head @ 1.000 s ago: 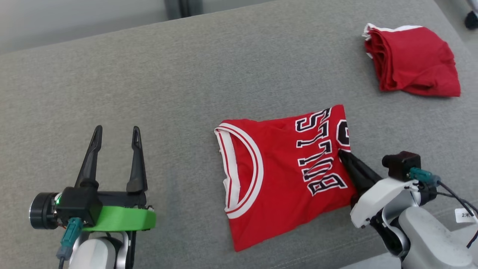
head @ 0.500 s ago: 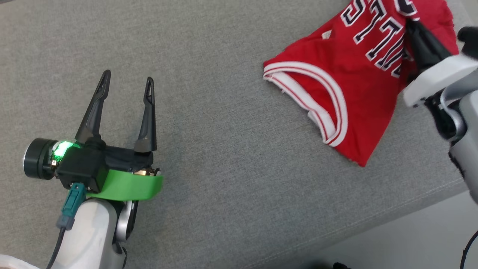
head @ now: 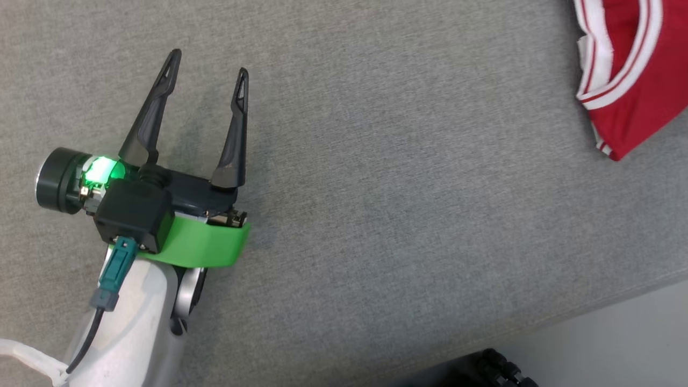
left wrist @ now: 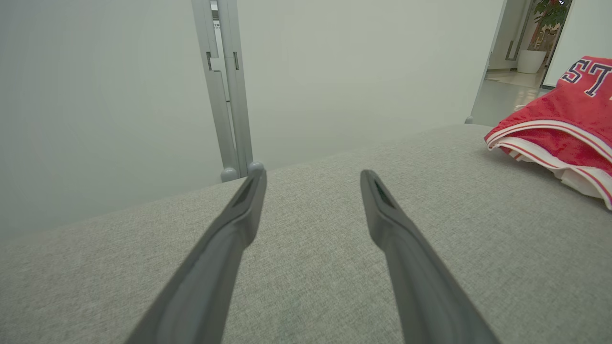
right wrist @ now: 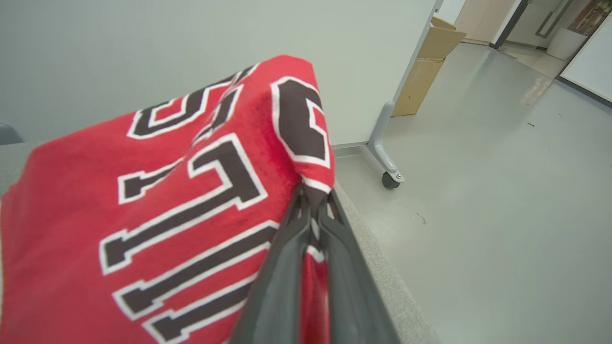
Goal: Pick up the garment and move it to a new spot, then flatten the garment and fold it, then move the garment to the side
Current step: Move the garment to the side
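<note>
Near cushion edge (right wrist: 382, 272), pinched garment (right wrist: 143, 215)

Head cam: high up, faces steeply down on grey fabric surface (head: 376, 161); left gripper (head: 208, 61) at left, strip of floor (head: 634, 344) bottom right. Left wrist cam: low, close over surface, looks along own fingers (left wrist: 236, 224) twd wall (left wrist: 95, 71) — shares surface + jersey (left wrist: 569, 107) collar w/ head view, far right in both. Right wrist cam: v. close on jersey lettering — faces past surface edge twd floor.
</note>
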Tool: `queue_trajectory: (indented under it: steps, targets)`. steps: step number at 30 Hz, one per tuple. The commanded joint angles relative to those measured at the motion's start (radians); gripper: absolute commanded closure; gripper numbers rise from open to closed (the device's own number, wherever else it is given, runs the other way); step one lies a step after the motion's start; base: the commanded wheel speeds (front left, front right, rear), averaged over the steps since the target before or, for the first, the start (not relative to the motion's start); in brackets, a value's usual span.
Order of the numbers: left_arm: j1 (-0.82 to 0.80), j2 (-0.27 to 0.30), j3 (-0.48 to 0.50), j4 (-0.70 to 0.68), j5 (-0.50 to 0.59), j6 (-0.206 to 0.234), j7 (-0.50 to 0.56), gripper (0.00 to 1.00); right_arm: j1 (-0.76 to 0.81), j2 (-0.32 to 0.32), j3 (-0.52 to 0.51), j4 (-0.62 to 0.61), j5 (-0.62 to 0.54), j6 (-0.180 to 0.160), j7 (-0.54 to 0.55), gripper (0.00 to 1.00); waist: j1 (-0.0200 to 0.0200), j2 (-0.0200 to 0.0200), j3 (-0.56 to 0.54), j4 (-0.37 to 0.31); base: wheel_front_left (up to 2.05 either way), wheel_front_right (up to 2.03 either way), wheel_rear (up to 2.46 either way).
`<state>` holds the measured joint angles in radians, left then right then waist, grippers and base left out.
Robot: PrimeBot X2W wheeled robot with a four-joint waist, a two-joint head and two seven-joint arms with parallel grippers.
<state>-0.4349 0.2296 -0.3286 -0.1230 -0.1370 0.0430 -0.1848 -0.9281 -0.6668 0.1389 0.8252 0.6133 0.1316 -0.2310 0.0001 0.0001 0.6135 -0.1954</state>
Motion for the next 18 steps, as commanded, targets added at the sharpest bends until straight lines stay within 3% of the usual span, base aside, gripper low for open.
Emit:
queue_trajectory:
  steps: [1, 3, 5, 6, 11, 18]
  targets:
    - [-0.021, 0.002, -0.002, -0.001, 0.006, -0.005, 0.002, 0.0, 0.002, 0.002, -0.012, 0.025, -0.001, -0.002, -0.008, 1.0, -0.0001, -0.0001, 0.026, 0.022, 0.0, 0.0, 0.0]
    - [-0.03, 0.003, -0.006, -0.001, 0.005, -0.005, 0.001, 0.0, 0.0, -0.002, -0.026, 0.067, -0.014, -0.002, -0.014, 1.0, -0.0001, -0.0001, 0.032, 0.026, 0.0, 0.0, 0.0]
    - [-0.034, 0.006, -0.007, 0.0, 0.006, -0.005, -0.001, 0.0, -0.011, 0.001, -0.05, 0.11, -0.032, -0.002, -0.021, 0.51, -0.0001, -0.0001, 0.035, 0.027, 0.0, 0.0, 0.0]
    - [-0.035, 0.006, -0.009, 0.0, 0.006, -0.004, -0.001, 0.0, -0.015, 0.004, -0.064, 0.132, -0.047, -0.002, -0.027, 0.0, -0.0001, -0.0001, 0.035, 0.027, 0.0, 0.0, 0.0]
    - [-0.027, -0.001, -0.014, 0.017, -0.002, 0.002, -0.011, 0.0, 0.005, 0.017, -0.159, 0.167, -0.119, -0.002, -0.035, 0.0, -0.0001, -0.0001, 0.01, 0.031, 0.0, 0.0, 0.0]
    - [0.035, -0.004, -0.009, 0.06, -0.024, 0.015, -0.03, 0.0, 0.19, 0.126, -0.353, -0.032, -0.24, -0.002, -0.034, 0.0, -0.0001, -0.0001, -0.101, 0.023, 0.0, 0.0, 0.0]
